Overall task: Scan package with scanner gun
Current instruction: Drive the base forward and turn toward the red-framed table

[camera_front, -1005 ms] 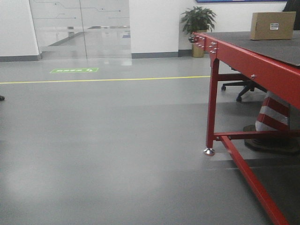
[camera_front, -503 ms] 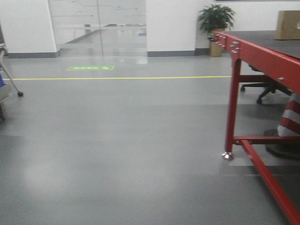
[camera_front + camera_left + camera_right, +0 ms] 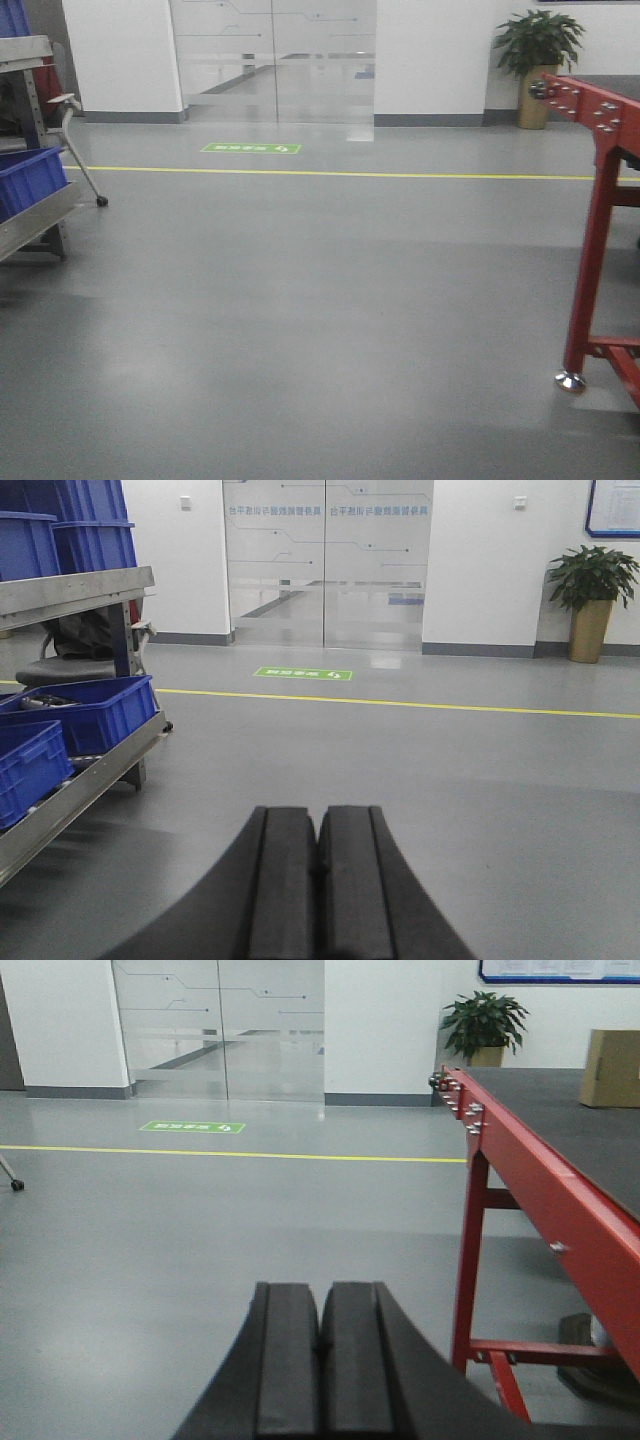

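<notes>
The package (image 3: 611, 1068) sits well away on the worktop (image 3: 545, 1185), toward its far end, and the right border of the right wrist view cuts it off. The worktop has a red steel frame under a dark mat. Its long near rail and red leg (image 3: 467, 1260) stand between the right claw (image 3: 322, 1300) and the box. That claw has its black pads pressed together with nothing between them, out over bare grey floor. The left claw (image 3: 319, 825) is the same, pads closed flat against each other and empty.

To the left claw's side stands a metal shelving rack (image 3: 85, 588) loaded with blue bins (image 3: 95, 708). Ahead, a yellow line (image 3: 400, 702) crosses the floor, with a green floor marker (image 3: 303, 673) just beyond it before the glass doors (image 3: 328, 565). A potted plant (image 3: 590, 595) stands against the white wall, near the worktop's far corner.
</notes>
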You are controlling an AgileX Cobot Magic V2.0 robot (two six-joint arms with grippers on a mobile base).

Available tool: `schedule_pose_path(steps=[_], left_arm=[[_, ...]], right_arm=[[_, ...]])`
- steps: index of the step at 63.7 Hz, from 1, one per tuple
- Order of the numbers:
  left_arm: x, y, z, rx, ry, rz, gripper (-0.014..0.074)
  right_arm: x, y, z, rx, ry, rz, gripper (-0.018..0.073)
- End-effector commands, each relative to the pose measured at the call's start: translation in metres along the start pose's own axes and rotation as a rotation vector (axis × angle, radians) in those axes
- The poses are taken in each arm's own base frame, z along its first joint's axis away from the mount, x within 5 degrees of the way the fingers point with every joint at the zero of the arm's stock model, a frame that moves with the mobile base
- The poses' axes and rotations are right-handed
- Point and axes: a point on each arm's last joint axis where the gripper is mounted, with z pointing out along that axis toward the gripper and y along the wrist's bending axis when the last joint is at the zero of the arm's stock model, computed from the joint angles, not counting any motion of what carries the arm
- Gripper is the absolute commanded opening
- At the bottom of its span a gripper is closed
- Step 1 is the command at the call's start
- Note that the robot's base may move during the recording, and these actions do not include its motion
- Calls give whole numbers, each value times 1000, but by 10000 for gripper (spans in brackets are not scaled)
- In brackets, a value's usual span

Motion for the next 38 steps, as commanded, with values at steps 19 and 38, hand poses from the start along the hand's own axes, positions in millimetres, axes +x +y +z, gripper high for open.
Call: schedule_pose_path(steps=[19, 38], left_arm=[[-3, -3, -1, 58, -24, -8, -111], [-3, -3, -1, 58, -24, -8, -111]], right_arm=[[-2, 0, 0, 6, -18, -6, -153], [-2, 0, 0, 6, -18, -6, -153]])
